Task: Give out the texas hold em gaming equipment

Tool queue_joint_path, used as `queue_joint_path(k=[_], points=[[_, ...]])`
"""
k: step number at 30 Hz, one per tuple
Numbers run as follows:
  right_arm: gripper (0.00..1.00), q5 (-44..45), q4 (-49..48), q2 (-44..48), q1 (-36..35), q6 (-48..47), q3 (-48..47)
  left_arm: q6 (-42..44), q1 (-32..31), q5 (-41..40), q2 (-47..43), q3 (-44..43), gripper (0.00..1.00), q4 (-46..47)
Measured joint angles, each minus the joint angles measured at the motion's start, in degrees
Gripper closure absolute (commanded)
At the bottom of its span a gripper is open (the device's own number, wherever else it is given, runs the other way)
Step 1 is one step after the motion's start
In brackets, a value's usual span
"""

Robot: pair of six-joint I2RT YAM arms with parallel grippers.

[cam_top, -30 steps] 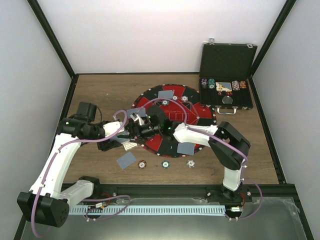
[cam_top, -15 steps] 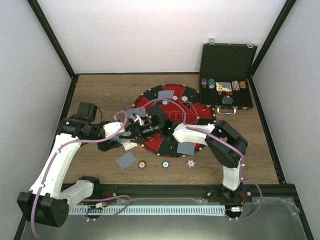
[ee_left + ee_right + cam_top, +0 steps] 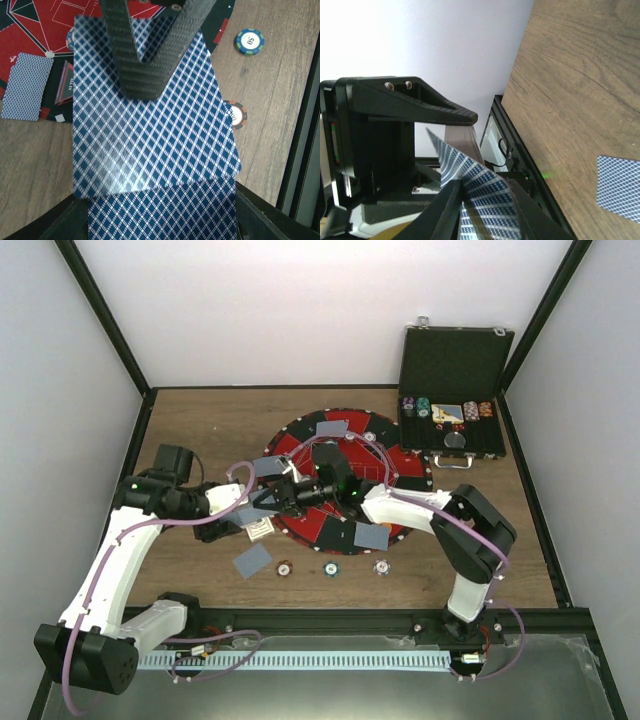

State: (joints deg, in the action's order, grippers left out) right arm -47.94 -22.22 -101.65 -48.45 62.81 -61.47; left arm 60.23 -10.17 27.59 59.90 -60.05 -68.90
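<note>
Top view: my left arm stretches rightward to the mat's near-left edge, with the left gripper (image 3: 250, 518) clamped on the deck (image 3: 262, 528). The right arm folds back across the mat (image 3: 400, 465), and the right gripper (image 3: 285, 496) meets the deck. Three chips (image 3: 330, 567) and a loose card (image 3: 252, 561) lie on the wooden table (image 3: 200, 430). The case (image 3: 455, 440) stands open far right.

Left wrist: the right fingers (image 3: 145, 75) pinch the top card (image 3: 150, 145).

Right wrist: that card sits between my fingers, with a white wall (image 3: 470, 40) behind.
</note>
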Motion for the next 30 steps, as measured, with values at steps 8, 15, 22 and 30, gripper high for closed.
queue_joint_path(k=[8, 15, 22, 30], points=[[0.99, 1.84, 2.84, 4.33, 0.55, -0.63, 0.92, 0.02, 0.00, -0.11, -0.02, 0.00, 0.96, -0.31], [0.99, 3.15, 6.80, 10.38, 3.04, -2.21, 4.66, 0.07, 0.00, -0.11, -0.04, 0.00, 0.96, -0.31], [0.99, 3.23, 10.34, 21.03, 12.70, -4.39, 16.06, 0.13, 0.00, -0.11, -0.04, 0.00, 0.96, -0.31], [0.98, 4.70, 20.52, 32.28, 24.63, -11.30, 31.63, 0.26, 0.00, -0.04, -0.04, -0.09, 0.96, -0.39]])
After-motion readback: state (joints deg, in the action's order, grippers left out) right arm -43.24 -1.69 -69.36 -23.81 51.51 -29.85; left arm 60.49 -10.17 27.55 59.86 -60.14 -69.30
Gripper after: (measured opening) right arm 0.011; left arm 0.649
